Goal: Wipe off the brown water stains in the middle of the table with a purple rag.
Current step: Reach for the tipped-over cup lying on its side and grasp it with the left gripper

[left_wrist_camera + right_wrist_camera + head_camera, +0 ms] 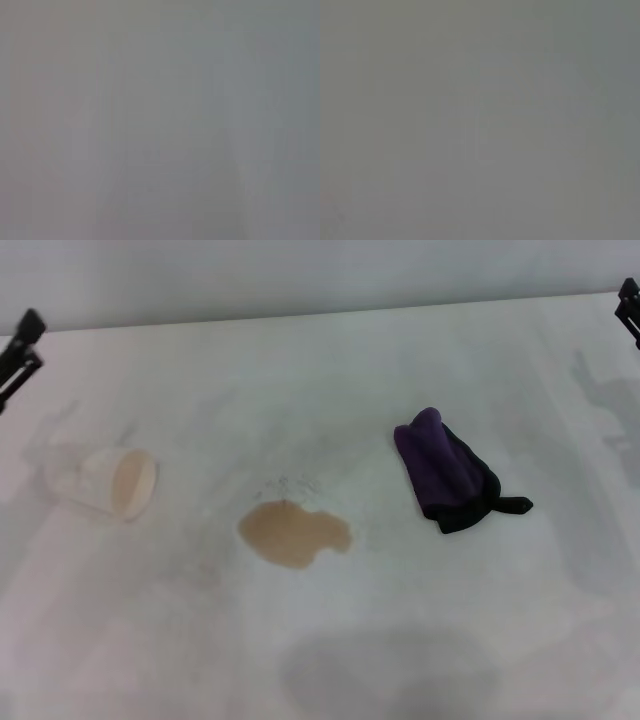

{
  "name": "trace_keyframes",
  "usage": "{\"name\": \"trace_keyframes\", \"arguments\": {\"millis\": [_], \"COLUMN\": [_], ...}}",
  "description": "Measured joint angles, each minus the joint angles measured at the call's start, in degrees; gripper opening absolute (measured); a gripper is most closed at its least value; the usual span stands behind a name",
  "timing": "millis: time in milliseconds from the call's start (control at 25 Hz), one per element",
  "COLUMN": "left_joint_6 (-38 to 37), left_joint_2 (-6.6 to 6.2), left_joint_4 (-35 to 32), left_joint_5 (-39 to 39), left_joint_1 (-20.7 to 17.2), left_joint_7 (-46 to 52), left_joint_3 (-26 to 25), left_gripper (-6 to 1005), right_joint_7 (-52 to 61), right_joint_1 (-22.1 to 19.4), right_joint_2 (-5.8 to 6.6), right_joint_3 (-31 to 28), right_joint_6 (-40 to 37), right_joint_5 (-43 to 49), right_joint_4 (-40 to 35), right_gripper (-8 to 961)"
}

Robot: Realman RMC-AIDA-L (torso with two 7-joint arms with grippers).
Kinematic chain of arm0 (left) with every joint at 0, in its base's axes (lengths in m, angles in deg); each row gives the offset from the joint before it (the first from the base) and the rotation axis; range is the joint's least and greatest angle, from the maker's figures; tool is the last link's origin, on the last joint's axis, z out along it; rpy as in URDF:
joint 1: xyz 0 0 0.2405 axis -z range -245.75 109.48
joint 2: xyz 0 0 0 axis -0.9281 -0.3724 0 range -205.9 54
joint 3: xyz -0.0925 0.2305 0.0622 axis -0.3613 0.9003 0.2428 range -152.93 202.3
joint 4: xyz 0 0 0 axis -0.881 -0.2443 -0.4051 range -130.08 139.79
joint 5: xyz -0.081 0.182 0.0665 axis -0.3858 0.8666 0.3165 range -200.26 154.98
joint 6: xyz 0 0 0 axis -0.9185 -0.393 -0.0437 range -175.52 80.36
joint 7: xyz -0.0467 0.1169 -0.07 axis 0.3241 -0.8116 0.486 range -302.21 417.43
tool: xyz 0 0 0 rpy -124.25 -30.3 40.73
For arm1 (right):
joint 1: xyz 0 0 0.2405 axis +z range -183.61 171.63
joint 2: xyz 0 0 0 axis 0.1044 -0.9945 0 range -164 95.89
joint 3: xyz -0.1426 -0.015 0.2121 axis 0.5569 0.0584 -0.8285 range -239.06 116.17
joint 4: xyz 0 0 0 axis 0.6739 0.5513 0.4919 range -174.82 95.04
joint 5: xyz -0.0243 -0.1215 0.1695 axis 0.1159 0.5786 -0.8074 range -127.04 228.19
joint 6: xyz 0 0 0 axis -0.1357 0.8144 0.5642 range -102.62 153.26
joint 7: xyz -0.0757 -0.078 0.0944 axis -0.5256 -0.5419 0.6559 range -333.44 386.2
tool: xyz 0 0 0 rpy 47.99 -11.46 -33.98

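Tan-brown lobed water stain point(294, 532) lay mid-worktop point(330, 370) — bunched purple rag point(447, 471) to its right, apart. Both grippers point(20, 350) point(628, 308) at edges — both open.

I am seeing even, soft light washing over the table point(330, 360), with a broad faint shadow lying near its front edge and paler ones trailing beside the right gripper point(628, 308). Both wrist views are giving me featureless grey blur, possibly defocused.
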Motion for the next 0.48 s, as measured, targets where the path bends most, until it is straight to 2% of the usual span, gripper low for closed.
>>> {"name": "trace_keyframes", "arguments": {"millis": [40, 240, 360, 480], "left_joint_6": [0.0, -8.96, -12.49, -14.56], "left_joint_2": [0.0, -2.23, -4.24, -6.82], "left_joint_4": [0.0, 14.83, 22.09, 26.82], "left_joint_5": [0.0, 10.55, 20.74, 34.23], "left_joint_1": [0.0, 2.91, 5.9, 9.97], "left_joint_7": [0.0, 13.35, 15.44, 15.49], "left_joint_3": [0.0, 0.27, 0.29, 0.29], "left_gripper": [875, 875, 875, 875], "right_joint_7": [0.0, 0.0, 0.0, 0.05], "right_joint_1": [0.0, 0.43, 0.84, 1.18], "right_joint_2": [0.0, 0.0, 0.0, -0.02], "right_joint_3": [0.0, 0.0, 0.0, 0.0], "right_joint_6": [0.0, 0.0, 0.0, 0.0], "right_joint_5": [0.0, -0.09, -0.11, -0.1], "right_joint_4": [0.0, 0.0, 0.0, 0.0], "right_gripper": [873, 872, 872, 872]}}
